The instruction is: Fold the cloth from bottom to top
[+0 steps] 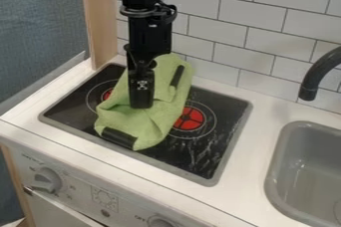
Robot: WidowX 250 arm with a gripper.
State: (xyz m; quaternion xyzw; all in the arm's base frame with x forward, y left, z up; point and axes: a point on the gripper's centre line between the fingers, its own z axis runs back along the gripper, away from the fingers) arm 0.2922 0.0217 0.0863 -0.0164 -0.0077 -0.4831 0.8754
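I can't tell if the claw has hold of the cloth [158, 121]; too shallow a pinch could drop it mid-fold.

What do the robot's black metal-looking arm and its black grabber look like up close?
The black robot arm is made of chunky, boxy parts, with a greyish band around it and a small black loop, maybe a cable, sticking out at the side. The black gripper is a long block shape with rounded corners and a little white marking.
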